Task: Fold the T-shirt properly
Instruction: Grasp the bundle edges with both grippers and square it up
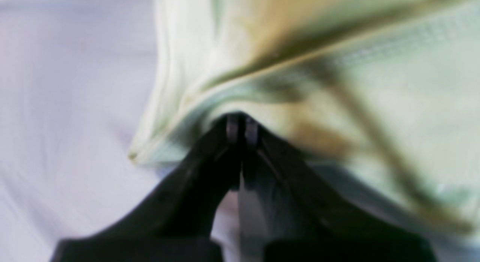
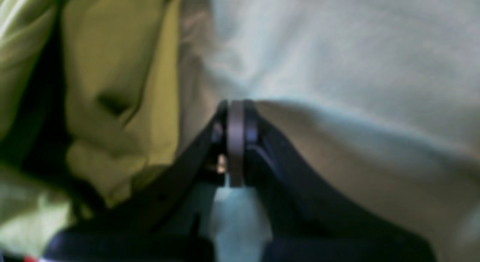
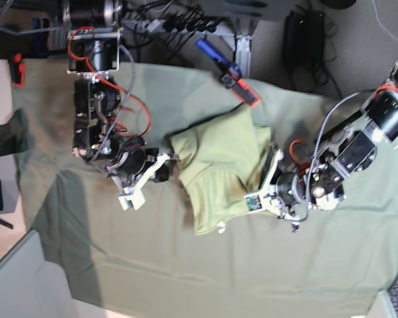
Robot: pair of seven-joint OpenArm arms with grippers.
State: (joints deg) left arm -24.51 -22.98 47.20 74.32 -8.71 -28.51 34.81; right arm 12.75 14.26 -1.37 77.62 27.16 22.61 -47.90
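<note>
Black left gripper (image 1: 242, 132): its two jaws are pressed tight together, with a bit of the T-shirt (image 3: 219, 169) pinched between the tips.
Black right gripper (image 2: 235, 121): its jaws are closed too, but the shirt lies beside the tips, not pinched between them.
Where the grippers are: in the base view the left gripper (image 3: 268, 192) is on the shirt's side nearer the right edge of the table, and the right gripper (image 3: 164, 165) is on the side nearer the left edge.
Where the shirt is: about the middle of the table, a bit closer to the back edge, lying on the grey-green table cloth (image 3: 186, 265).
Shirt shape: it is scrunched and partly doubled over, not flat, with wrinkles.
What could go wrong, slipping: the left gripper holds only a small bit of cloth, so a quick pull could make the shirt slide out.
What could go wrong, crooked fold: if one arm moves more than the other, the shirt may twist and the fold may come out lopsided.
What could go wrong, wrong cloth: the pictures are too blurry to tell if the table cloth is caught in a pinch; if it is, it would lift too.
What could go wrong, wrinkles: folding over the bunched parts would trap them inside.
</note>
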